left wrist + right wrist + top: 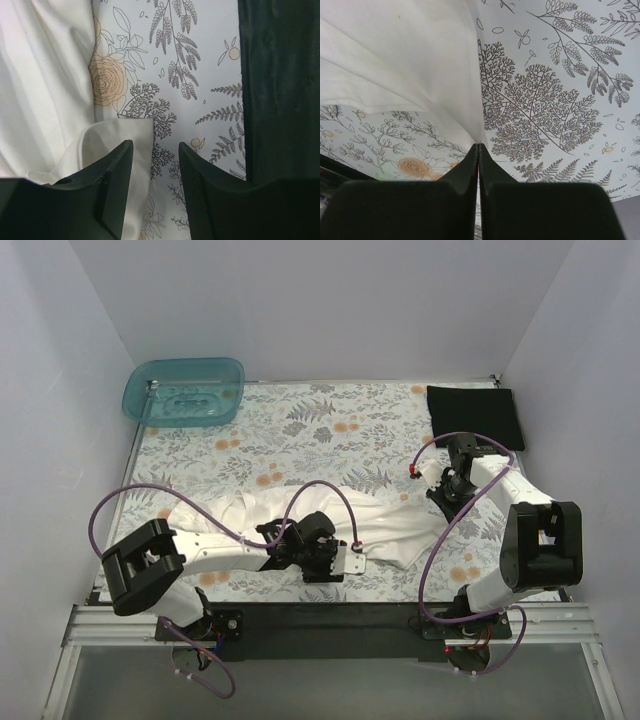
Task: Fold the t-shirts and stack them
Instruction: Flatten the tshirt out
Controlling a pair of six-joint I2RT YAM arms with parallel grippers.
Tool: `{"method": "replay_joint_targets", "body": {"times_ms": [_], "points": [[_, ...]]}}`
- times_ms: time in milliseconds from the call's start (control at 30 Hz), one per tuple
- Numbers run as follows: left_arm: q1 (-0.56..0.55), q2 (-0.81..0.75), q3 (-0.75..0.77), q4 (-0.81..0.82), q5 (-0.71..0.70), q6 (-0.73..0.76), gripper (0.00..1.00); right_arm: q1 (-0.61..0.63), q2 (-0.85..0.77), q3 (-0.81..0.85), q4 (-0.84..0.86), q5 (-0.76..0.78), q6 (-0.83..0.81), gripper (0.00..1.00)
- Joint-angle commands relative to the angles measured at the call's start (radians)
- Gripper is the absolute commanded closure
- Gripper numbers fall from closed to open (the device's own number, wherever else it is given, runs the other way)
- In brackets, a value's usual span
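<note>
The black t-shirt (pixel 470 412) lies folded at upper right. The cream-white t-shirt (pixel 300 510) sprawls crumpled at lower centre, still to be folded and stacked. The left gripper (pixel 155 146) gapes at its edge; the right gripper (pixel 479 147) pinches a corner.

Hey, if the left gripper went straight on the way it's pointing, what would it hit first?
Probably the floral cloth, bare between the left gripper's open fingers. One finger lies over the white shirt's edge, so it may brush that first; depth is unclear.
</note>
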Motion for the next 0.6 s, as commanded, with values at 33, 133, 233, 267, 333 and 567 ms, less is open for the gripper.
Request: {"method": "replay_joint_targets", "body": {"times_ms": [33, 133, 233, 267, 333, 567], "points": [[-0.004, 0.037, 0.015, 0.063, -0.032, -0.009, 0.60, -0.006, -0.016, 0.025, -0.031, -0.009, 0.007, 0.99], [-0.005, 0.066, 0.009, 0.065, -0.033, -0.005, 0.60, -0.006, -0.016, 0.025, -0.031, -0.006, 0.006, 0.99], [-0.004, 0.096, -0.005, 0.077, -0.039, -0.017, 0.65, -0.004, -0.018, 0.023, -0.030, -0.004, 0.004, 0.99], [-0.004, 0.102, -0.007, 0.074, -0.033, -0.021, 0.71, -0.006, -0.016, 0.022, -0.031, -0.004, 0.003, 0.99], [-0.004, 0.126, -0.005, 0.059, -0.021, -0.024, 0.76, -0.006, -0.016, 0.020, -0.031, -0.004, 0.003, 0.99], [0.004, 0.085, 0.065, -0.074, -0.015, -0.073, 1.00, -0.004, -0.024, 0.028, -0.034, 0.002, -0.002, 0.99]]}}
